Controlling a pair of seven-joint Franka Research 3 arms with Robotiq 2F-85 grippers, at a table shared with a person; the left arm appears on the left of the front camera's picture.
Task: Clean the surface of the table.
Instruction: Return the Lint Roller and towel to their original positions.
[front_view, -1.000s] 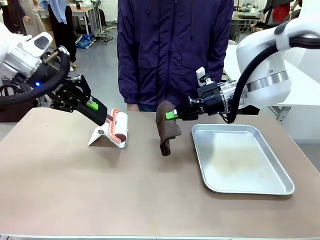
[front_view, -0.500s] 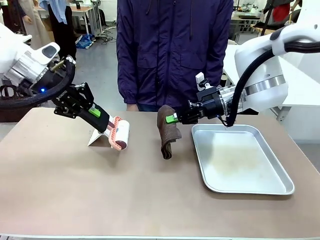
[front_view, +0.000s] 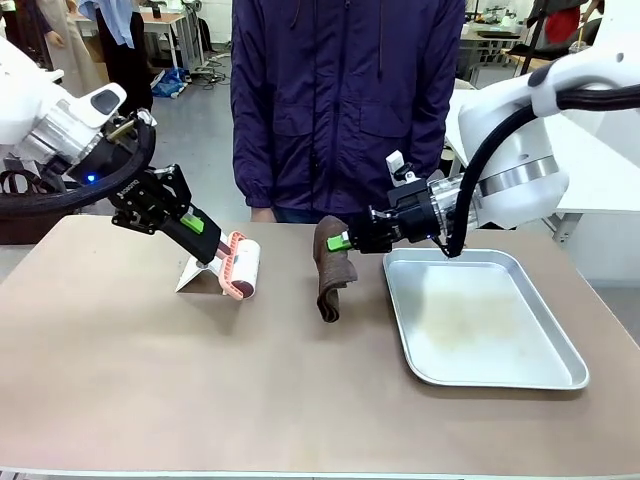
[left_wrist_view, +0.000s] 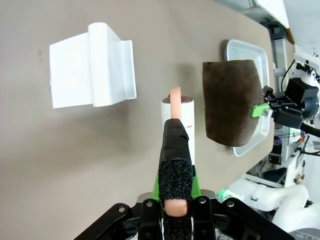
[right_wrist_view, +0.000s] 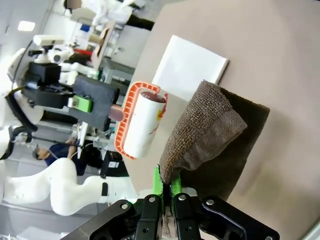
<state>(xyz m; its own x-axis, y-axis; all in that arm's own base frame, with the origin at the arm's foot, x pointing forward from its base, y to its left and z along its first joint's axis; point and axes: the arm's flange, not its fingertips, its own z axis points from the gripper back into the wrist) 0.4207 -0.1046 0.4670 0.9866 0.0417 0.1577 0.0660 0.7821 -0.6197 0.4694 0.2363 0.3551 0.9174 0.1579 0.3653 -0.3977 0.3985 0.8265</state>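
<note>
The table (front_view: 200, 380), a broad beige-brown top with a thin pale edge, filled the lower two thirds of the front view, and a person in a dark purple jacket (front_view: 345, 100) stood at its far side, top centre.

At the left of the front view the left gripper (front_view: 208, 243) reached down to the right, its fingers clamped on the handle of a lint roller (front_view: 243, 264). The roller had a white drum in an orange frame and hung just above the table, beside a white folded plastic stand (front_view: 197, 275) that rested on the surface. In the left wrist view the handle ran up the middle of the frame from between the closed green pads to the white drum, with a small red mark on the drum too small to read. The stand lay at upper left.

At centre-right of the front view the right gripper (front_view: 342, 242) pointed left, its fingers pinched shut on the top edge of a dark brown cloth (front_view: 331, 270). The cloth hung down folded, and its lower end hung clear above the table. The right wrist view showed the cloth rising from between the green pads.

A shiny metal tray (front_view: 560, 370) lay on the table at the right of the front view, just beside the cloth.

Small white lettering on the left gripper's black body could not be read.
</note>
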